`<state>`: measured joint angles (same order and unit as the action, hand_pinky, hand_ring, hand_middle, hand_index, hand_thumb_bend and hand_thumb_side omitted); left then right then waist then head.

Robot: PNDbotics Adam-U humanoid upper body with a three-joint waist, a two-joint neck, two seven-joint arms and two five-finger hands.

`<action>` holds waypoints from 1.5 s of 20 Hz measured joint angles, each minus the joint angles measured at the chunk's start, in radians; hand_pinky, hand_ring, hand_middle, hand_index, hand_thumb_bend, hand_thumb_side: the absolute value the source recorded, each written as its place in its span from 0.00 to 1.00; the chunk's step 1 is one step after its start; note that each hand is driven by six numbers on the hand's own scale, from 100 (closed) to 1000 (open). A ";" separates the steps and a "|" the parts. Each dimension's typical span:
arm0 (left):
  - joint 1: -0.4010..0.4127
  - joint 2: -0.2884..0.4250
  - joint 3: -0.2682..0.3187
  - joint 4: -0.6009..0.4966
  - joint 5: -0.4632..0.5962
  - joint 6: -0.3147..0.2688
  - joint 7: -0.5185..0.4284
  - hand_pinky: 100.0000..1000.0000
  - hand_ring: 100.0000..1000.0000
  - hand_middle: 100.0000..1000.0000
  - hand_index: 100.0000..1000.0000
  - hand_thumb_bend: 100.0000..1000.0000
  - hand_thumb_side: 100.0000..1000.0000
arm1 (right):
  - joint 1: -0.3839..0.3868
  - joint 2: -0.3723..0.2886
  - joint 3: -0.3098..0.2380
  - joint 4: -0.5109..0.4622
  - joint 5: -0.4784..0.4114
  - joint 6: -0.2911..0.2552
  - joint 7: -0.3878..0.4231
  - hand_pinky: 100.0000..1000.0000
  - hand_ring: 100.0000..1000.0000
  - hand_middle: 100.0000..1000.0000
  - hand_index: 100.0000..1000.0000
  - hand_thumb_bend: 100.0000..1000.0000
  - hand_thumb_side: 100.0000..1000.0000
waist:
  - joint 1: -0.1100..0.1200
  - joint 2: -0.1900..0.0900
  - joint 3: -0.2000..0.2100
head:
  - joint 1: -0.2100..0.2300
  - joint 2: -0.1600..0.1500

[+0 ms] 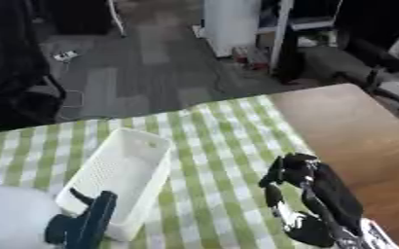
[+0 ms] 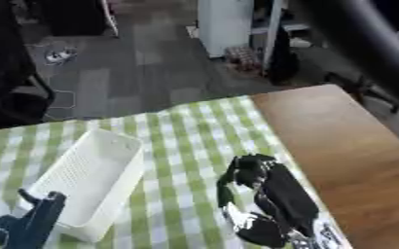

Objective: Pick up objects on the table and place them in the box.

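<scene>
**Left eye view.** White perforated box (image 1: 122, 177) lying on green-checked cloth (image 1: 220, 141), long axis running diagonally, open top up; interior looks empty as far as visible. Placed centre-left, prob. so either hand can reach over rim. Right hand (image 1: 301, 177) over cloth just right of box, apart from it, fingers curled downward and bunched. Nothing seen between fingers; cannot tell if something small is hidden under palm. Forearm entering from lower right. Left hand (image 1: 88, 221) at lower-left corner, closed, holding a dark object near the near end of box. Pale blurred mass at bottom-left edge, unidentified. No loose object to pick visible on cloth in this view. Bare wood tabletop (image 1: 356, 126) beyond cloth's right edge.

**Right eye view.** Same layout, shifted. Box (image 2: 88, 182) open, no contents discernible. Right hand (image 2: 254, 182) poised over cloth (image 2: 186, 136) beside cloth/wood border, fingers curled in, tips aimed down; posture consistent w/ a reach or hover, judged not a carry. Left hand (image 2: 32, 221) near box's near corner, holding the dark object. Dark blurred bar across upper right, close to camera, not identifiable.

**Assessment.** Dark object held in left hand; other task objects not locatable in either view; may lie outside view or under right hand. Progress: box appears unfilled, so judged early.
</scene>
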<state>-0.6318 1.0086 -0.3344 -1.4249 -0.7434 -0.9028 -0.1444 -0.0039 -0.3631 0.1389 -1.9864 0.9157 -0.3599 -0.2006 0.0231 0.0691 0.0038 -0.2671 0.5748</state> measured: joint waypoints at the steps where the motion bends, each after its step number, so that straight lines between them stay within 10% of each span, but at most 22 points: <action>1: 0.000 0.000 0.002 0.010 -0.030 -0.002 0.020 0.00 0.00 0.00 0.15 0.00 0.45 | -0.009 -0.002 -0.004 0.000 -0.008 -0.004 0.004 0.46 0.32 0.40 0.52 0.00 1.00 | 0.002 0.002 -0.005 | 0.004 -0.004; 12: -0.003 -0.019 0.033 0.106 -0.376 0.010 0.307 0.00 0.00 0.00 0.14 0.00 0.46 | -0.100 -0.045 -0.039 0.000 -0.117 -0.045 0.044 0.46 0.32 0.40 0.52 0.00 1.00 | 0.031 0.038 -0.055 | 0.041 -0.040; 30: -0.019 -0.052 0.019 0.190 -0.790 0.339 0.628 0.00 0.00 0.00 0.12 0.00 0.46 | -0.165 -0.122 -0.086 0.000 -0.227 -0.082 0.140 0.47 0.33 0.41 0.53 0.00 1.00 | 0.093 0.035 -0.093 | 0.091 -0.044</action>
<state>-0.6513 0.9566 -0.3156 -1.2346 -1.5333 -0.5640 0.4835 -0.1684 -0.4852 0.0527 -1.9865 0.6887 -0.4422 -0.0605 0.1160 0.1040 -0.0891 -0.1756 0.5312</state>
